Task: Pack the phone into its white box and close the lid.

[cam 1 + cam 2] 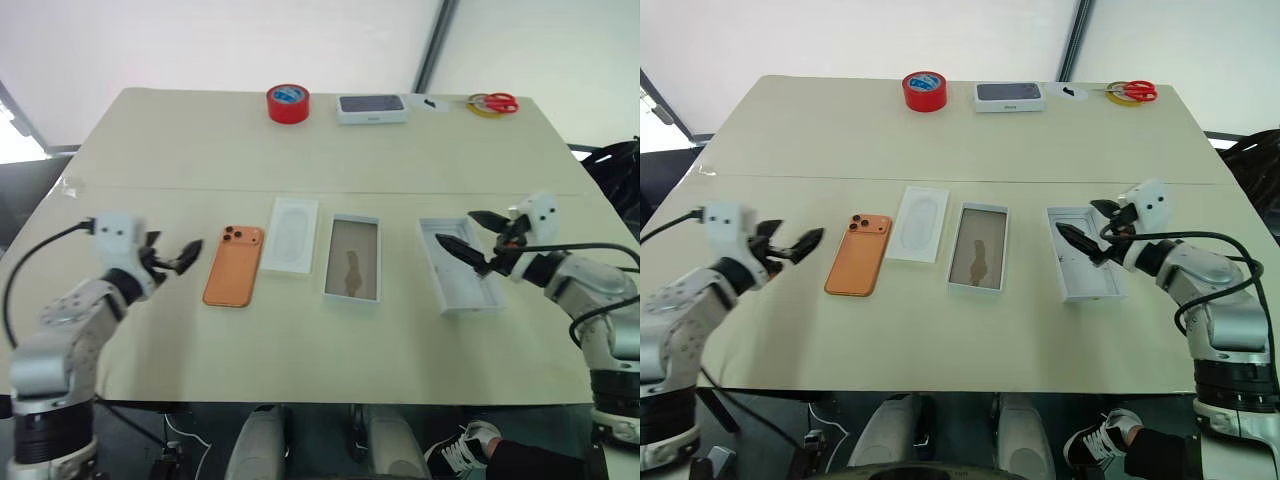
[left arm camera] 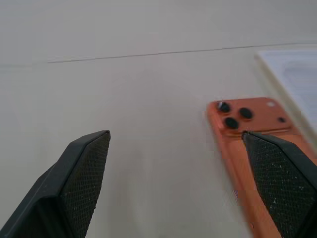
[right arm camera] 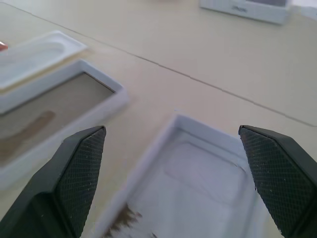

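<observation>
Left gripper (image 1: pixel 176 256) gapes just beside the phone (image 1: pixel 233 266).

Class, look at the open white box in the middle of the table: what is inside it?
The white box holds no object; its tan-brown floor shows, with a darker mark on it. The phone lies outside on the table. Nothing covers the inside.
</observation>
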Motion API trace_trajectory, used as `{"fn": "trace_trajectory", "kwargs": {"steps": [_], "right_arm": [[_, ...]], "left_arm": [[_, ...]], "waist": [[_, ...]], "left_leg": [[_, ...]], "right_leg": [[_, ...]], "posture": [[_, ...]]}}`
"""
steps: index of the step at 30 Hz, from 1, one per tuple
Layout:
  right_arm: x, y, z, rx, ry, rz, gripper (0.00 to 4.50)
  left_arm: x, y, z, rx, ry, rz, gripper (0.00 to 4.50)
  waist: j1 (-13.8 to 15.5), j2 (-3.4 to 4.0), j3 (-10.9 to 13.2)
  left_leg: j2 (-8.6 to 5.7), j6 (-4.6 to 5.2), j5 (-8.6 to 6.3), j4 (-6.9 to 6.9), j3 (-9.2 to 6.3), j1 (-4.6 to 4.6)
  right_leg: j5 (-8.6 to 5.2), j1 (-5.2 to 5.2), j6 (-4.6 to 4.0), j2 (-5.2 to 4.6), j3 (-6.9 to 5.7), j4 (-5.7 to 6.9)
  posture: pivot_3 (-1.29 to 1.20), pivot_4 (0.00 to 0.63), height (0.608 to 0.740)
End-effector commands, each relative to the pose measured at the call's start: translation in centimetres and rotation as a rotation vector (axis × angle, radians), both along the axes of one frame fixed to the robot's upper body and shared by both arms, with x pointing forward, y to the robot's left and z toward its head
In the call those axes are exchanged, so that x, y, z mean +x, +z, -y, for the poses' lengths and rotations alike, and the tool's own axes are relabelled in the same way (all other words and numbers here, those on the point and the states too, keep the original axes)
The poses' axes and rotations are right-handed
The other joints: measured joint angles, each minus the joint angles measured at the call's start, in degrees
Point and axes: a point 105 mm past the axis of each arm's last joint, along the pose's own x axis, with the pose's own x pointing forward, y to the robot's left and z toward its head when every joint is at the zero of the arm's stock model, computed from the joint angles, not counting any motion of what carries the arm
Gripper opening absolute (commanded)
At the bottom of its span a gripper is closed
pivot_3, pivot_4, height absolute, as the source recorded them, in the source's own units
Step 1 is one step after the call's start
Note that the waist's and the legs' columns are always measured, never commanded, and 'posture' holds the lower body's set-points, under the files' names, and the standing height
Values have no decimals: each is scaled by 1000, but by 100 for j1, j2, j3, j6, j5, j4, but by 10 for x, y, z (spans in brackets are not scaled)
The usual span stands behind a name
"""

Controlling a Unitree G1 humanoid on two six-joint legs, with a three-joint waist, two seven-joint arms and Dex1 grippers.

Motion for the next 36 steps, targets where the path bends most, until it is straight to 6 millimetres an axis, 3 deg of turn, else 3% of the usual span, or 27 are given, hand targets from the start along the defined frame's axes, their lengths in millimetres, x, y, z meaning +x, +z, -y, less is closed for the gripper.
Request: {"fn": "trace_trajectory", "kwargs": {"steps": [1, 3, 8, 11, 14, 20, 26, 36], "right_arm": [[-2, 18, -29, -10, 84, 65, 4490], [-3, 20, -42, -14, 118, 72, 4490], [-4, 26, -79, 7, 222, 87, 4490], [-5, 23, -88, 3, 246, 84, 4490], [-8, 21, -90, 1, 252, 78, 4490], [-15, 18, -85, -11, 251, 66, 4490], [-16, 19, -82, -24, 244, 68, 4490], [-24, 19, -78, -73, 263, 48, 4490]], "left_arm": [[4, 12, 38, -9, -109, 23, 4469], [9, 9, 53, -17, -127, -10, 4469], [32, 13, 63, -86, -82, -119, 4469], [45, 17, 80, -122, -103, -201, 4469], [53, 19, 97, -127, -138, -280, 4469], [68, 10, 105, -159, -98, -380, 4469], [72, 8, 129, -201, -167, -438, 4469], [73, -1, 137, -246, -163, -529, 4469]], "waist": [[-8, -1, 0], [-10, -1, 0], [-8, -2, 0], [13, -4, 0], [-4, -5, -1], [-20, -5, -1], [-4, -5, -1], [-8, -5, -1]], "left_leg": [[-1, 0, 0, 0, 0, 0], [-5, 0, 0, 0, -1, 1], [-5, 0, 0, 0, -7, 2], [-10, 0, 1, 4, -9, 1], [-19, 0, 1, 6, -12, -2], [-17, 0, 1, 6, -10, 2], [-17, -1, 2, 6, -10, 1], [-17, -1, 2, 6, -11, 1]], "right_leg": [[0, 0, 0, 0, 0, 0], [1, 0, 1, 2, 0, 1], [1, 0, 2, 6, 0, 4], [1, 3, 3, 6, -2, 6], [1, 8, 4, 0, -5, 0], [2, 7, 6, 3, -4, 4], [2, 6, 6, 4, -4, 4], [2, 6, 6, 3, -4, 3]], "posture": [[0, 150, 730], [0, 150, 730], [0, 150, 730], [0, 150, 730], [0, 150, 730], [0, 150, 730], [0, 150, 730], [0, 150, 730]]}}
